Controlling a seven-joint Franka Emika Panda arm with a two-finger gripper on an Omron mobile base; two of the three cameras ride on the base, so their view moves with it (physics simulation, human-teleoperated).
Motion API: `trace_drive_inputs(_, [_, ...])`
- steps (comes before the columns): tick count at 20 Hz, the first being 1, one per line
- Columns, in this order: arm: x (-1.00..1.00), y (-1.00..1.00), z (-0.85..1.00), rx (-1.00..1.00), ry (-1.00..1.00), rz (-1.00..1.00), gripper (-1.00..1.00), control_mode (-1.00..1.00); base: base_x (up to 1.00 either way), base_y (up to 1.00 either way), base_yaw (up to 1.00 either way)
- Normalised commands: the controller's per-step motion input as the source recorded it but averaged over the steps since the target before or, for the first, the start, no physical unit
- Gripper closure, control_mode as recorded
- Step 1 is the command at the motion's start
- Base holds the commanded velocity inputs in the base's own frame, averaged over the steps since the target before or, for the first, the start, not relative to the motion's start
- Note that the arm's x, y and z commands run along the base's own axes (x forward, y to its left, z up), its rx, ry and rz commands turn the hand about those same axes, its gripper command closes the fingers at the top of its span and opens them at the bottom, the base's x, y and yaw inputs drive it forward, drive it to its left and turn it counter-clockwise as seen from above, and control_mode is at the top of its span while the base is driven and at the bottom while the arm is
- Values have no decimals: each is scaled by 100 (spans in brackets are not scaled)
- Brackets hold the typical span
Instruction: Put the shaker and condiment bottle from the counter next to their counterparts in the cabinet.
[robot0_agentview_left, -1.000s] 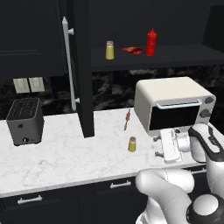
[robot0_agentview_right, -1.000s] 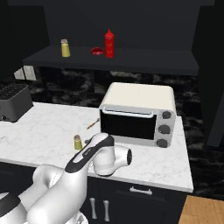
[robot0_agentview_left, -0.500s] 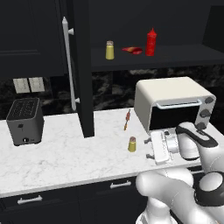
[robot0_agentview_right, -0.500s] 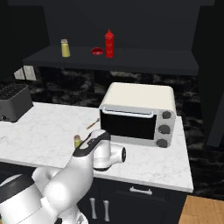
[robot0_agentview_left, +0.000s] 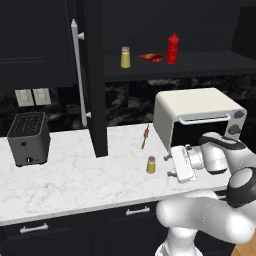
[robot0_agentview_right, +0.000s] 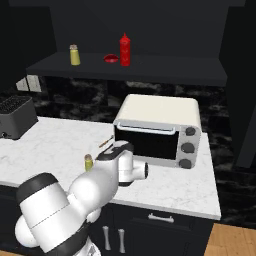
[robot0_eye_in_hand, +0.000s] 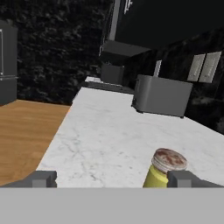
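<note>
Gripper: my gripper (robot0_eye_in_hand: 112, 178) sits low over the counter (robot0_agentview_left: 75, 180), its fingertips (robot0_eye_in_hand: 41, 178) spread wide apart and holding nothing.
Shaker: the small yellow shaker (robot0_agentview_left: 150, 164) stands upright on the marble, just in front of my hand — in the hand view it (robot0_eye_in_hand: 164, 168) rises close beside the right fingertip, in the gap between the two.
Condiment bottle: the red condiment bottle (robot0_agentview_left: 172, 48) stands upright on the cabinet shelf (robot0_agentview_left: 210, 62), near its middle.
Counterparts: on that same shelf I see a second yellow shaker (robot0_agentview_left: 125, 57) to the left and a flat red item (robot0_agentview_left: 151, 57) between it and the bottle, just beside the bottle.
Cabinet: the cabinet door (robot0_agentview_left: 92, 75) stands open, its silver bar handle (robot0_agentview_left: 78, 70) facing my left camera.
Skewer: a thin red-brown skewer (robot0_agentview_left: 145, 137) lies on the counter behind the shaker — near the toaster oven (robot0_agentview_left: 197, 115).
Toaster: a dark toaster (robot0_agentview_left: 29, 137) sits at the counter's left, well apart from the shaker.
</note>
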Motion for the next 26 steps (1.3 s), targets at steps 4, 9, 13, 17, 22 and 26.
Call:
trace_drive_inputs(4, [8, 28, 0, 0, -1, -6, -100, -100, 0, 0, 0])
trace_drive_inputs(9, [1, 0, 0, 0, 0, 0, -100, -100, 0, 0, 0])
trace_drive_inputs(13, [38, 3, -8, 1, 0, 0, -100, -100, 0, 0, 0])
trace_drive_inputs(17, [14, 0, -6, 0, 0, 0, -100, -100, 0, 0, 0])
trace_drive_inputs(22, [9, 0, -16, 0, 0, 0, -100, -100, 0, 0, 0])
trace_drive_inputs(26, [23, 0, -30, 0, 0, 0, -100, -100, 0, 0, 0])
